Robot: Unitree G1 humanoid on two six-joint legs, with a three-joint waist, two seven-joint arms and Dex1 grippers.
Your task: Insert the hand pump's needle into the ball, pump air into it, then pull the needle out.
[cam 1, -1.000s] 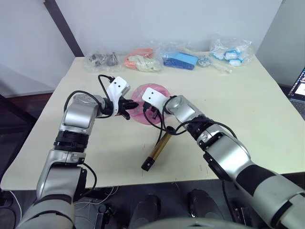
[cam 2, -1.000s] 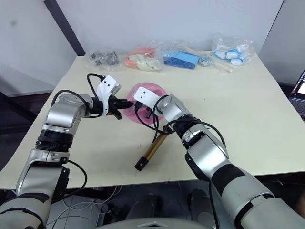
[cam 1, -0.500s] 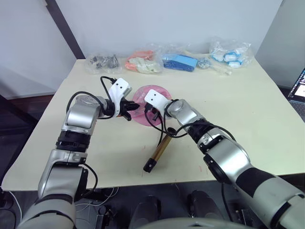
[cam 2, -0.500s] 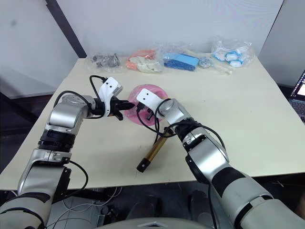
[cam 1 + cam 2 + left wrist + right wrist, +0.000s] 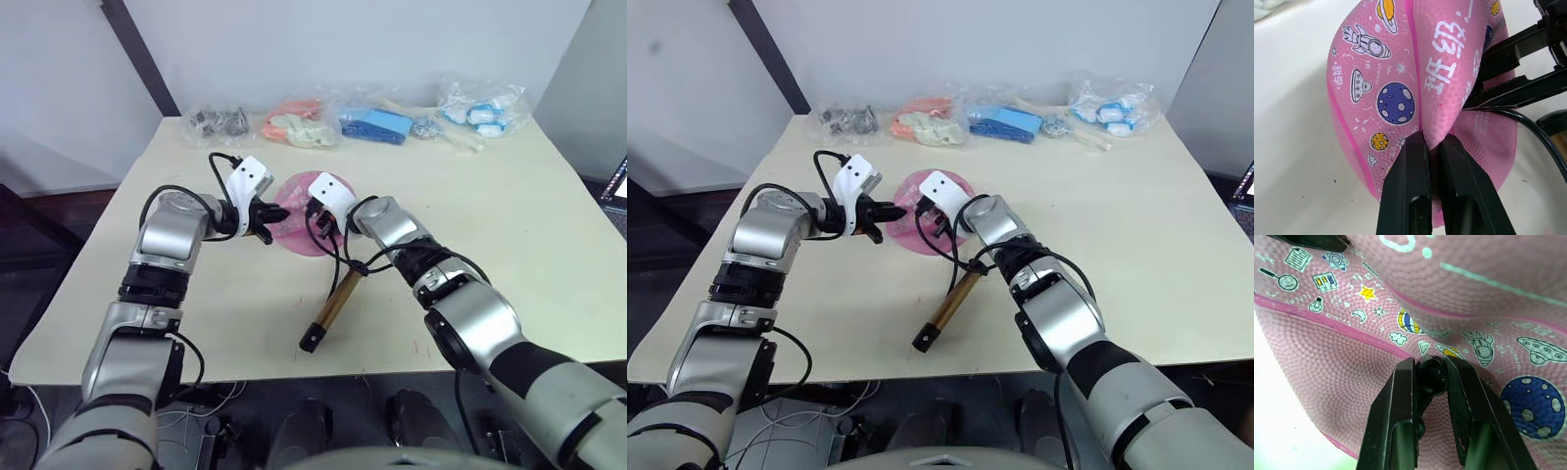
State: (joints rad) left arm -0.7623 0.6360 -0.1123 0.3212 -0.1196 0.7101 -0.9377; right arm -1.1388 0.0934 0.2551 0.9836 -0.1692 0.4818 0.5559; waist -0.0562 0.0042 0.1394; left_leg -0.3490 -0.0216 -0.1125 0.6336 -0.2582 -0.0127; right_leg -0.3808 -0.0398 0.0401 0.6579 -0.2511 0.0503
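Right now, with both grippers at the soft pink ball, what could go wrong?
1. The left gripper pinches only a fold of the sagging pink rubber ball; the fold could slip when the needle is pushed.
2. The right gripper holds the needle's black fitting against the dented skin; it may buckle the skin.
3. The gold-brass hand pump lies loose on the table; the hose could drag it.

A cream surface (image 5: 509, 196) stretches out under even light, and a plain white wall (image 5: 323, 44) stands right behind it. A dark beam (image 5: 137, 54) leans slantwise across that wall at the left. Clear plastic bags (image 5: 377, 117) line the far edge. Dark floor (image 5: 44, 255) lies off to the left, a lit screen (image 5: 618, 181) glows at the right.
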